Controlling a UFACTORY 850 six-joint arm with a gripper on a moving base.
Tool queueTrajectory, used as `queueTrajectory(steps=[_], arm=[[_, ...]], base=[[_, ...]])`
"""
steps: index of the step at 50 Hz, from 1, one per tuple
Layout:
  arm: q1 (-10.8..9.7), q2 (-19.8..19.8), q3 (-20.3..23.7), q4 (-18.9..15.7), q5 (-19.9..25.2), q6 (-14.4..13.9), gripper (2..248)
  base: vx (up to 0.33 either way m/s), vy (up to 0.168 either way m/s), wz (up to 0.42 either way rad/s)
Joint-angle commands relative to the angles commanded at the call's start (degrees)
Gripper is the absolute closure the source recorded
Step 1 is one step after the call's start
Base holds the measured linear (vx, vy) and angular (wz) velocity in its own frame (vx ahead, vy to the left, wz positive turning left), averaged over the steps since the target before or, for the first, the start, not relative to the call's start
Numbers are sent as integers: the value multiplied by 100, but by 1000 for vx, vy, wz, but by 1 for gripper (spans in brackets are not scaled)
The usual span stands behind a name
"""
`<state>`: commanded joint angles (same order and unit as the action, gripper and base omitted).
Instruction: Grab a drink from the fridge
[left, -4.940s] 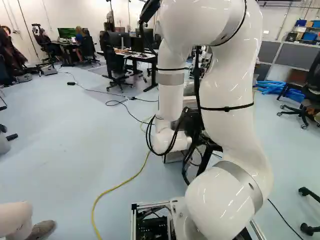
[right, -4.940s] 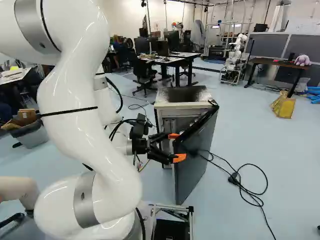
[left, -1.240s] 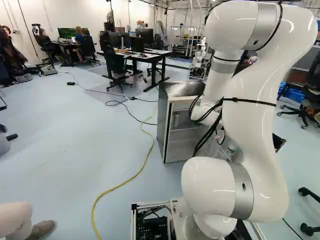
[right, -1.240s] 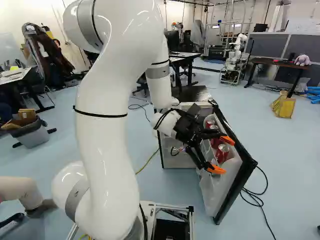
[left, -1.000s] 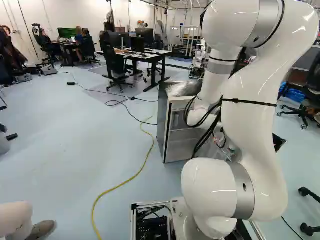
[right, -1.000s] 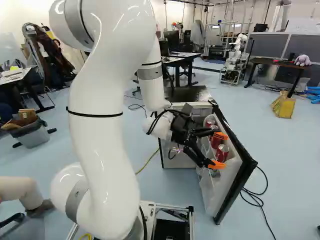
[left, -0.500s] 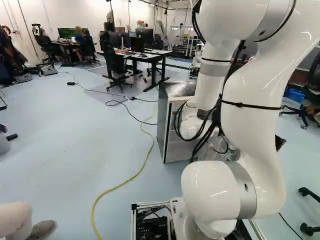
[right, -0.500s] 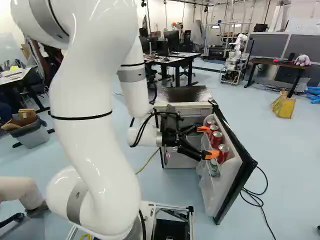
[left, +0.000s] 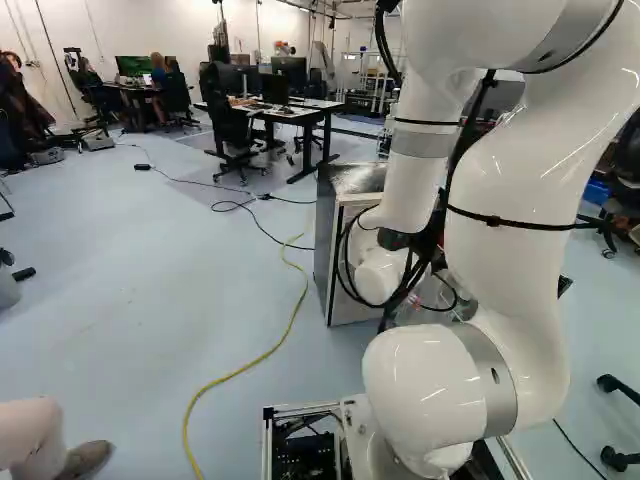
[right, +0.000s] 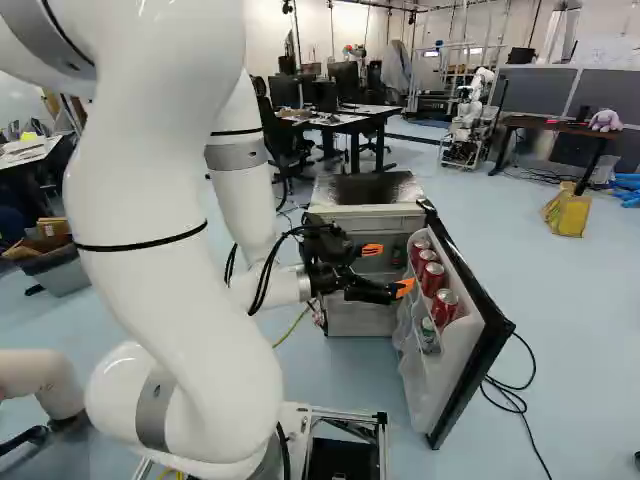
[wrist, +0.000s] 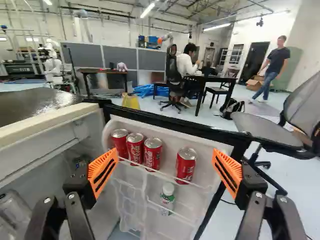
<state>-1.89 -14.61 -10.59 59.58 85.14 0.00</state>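
Observation:
In the right base view my gripper (right: 388, 268) stands open before the fridge's open front, left of the door's shelf. The fridge door (right: 478, 338) is swung wide, its inner side facing the arm. Several red cans (right: 444, 307) stand upright in a row on its upper shelf, a bottle (right: 428, 335) lower down. Seen from the wrist, the open gripper (wrist: 165, 171) has nothing gripped; the cans (wrist: 152, 154) are ahead between its widely spread orange pads (wrist: 103, 172), one can (wrist: 186, 165) apart from the others. The white-capped bottle (wrist: 167, 198) is below them.
The fridge body (right: 365, 218) has a dark top and shelves inside. Black cable (right: 505, 395) lies on the floor beyond the door, a yellow cable (left: 255, 362) nearer the base. Another robot (right: 468, 120) stands far back. An office chair (wrist: 267, 131) is beyond the door.
Since the earliest frames the door has swung wide open. Over the last second my gripper has drawn back from above the door shelf toward the fridge's opening and levelled out. The base has stayed put.

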Motion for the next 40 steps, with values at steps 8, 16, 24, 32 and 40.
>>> queueTrajectory(steps=[8,16,24,32,40], arm=[[5,5,7,-221,-42,0,3],[7,-36,0,-272,-85,0,3],[9,-211,-36,-281,-129,0,3],[12,-417,-82,-282,-171,0,3],[14,-632,-136,-282,-184,0,3]], base=[[0,0,0],[0,0,0],[0,0,0],[0,0,0],[0,0,0]])
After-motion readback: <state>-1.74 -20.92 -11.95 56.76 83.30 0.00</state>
